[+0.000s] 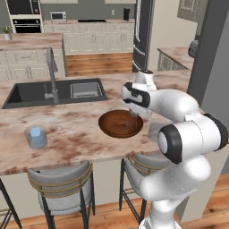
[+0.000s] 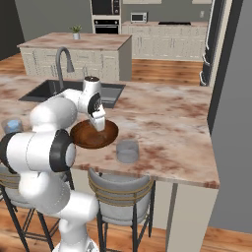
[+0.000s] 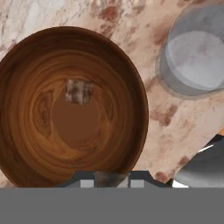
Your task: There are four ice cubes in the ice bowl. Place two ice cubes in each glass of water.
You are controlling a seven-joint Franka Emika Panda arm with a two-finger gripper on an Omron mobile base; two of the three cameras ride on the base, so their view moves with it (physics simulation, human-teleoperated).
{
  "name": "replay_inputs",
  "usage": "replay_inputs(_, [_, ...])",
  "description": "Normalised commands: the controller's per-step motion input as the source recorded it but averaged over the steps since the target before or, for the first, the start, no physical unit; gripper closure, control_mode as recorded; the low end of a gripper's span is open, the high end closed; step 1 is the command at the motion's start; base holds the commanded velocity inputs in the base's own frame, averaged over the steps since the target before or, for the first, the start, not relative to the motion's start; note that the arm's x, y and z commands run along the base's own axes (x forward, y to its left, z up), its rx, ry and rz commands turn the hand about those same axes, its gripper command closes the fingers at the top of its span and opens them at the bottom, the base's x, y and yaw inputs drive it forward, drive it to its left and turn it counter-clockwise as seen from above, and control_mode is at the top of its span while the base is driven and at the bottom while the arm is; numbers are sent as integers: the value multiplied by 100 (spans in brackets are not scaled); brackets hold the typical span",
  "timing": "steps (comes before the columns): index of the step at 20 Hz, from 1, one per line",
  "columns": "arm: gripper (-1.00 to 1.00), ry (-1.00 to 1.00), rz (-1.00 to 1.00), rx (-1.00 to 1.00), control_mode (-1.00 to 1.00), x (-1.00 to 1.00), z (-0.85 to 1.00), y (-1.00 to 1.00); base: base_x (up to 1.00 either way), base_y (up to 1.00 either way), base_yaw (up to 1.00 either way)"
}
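Observation:
The wooden ice bowl (image 3: 26, 131) (image 1: 120, 124) (image 2: 93, 134) lies on the marble counter. One translucent ice cube (image 3: 79, 91) rests inside it near the middle. My gripper (image 3: 111, 179) (image 2: 100, 123) (image 1: 134, 112) hangs just above the bowl's rim, shut on another ice cube (image 3: 111, 177) that shows between the fingertips. One glass of water (image 3: 197, 57) (image 2: 127, 151) stands right beside the bowl, on its right. The other glass of water (image 1: 36, 136) (image 2: 12, 125) stands far to the left, with something pale blue in it.
A dark sink (image 1: 53, 91) with a tall faucet (image 1: 51, 74) is set in the counter behind the bowl. Grey stools (image 1: 60, 183) stand under the counter's front edge (image 1: 67, 163). My own arm covers the counter to the right of the bowl in the left base view.

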Motion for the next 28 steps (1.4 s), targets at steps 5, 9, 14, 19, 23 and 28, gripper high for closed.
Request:
replay_inputs(5, [100,0,0,-2,-100,-60,26,-30,0,0,0])
replay_inputs(9, [100,0,-5,-2,-100,-36,27,-48,0,0,0])
replay_inputs(14, [100,0,-1,-1,-100,-9,23,-61,0,0,0])
replay_inputs(19, [100,0,-1,0,-100,0,14,-67,0,0,0])
replay_inputs(23, [100,1,-3,0,-100,1,1,-60,0,0,0])
replay_inputs(28, [100,9,-2,-1,-100,7,-12,-40,0,0,0])
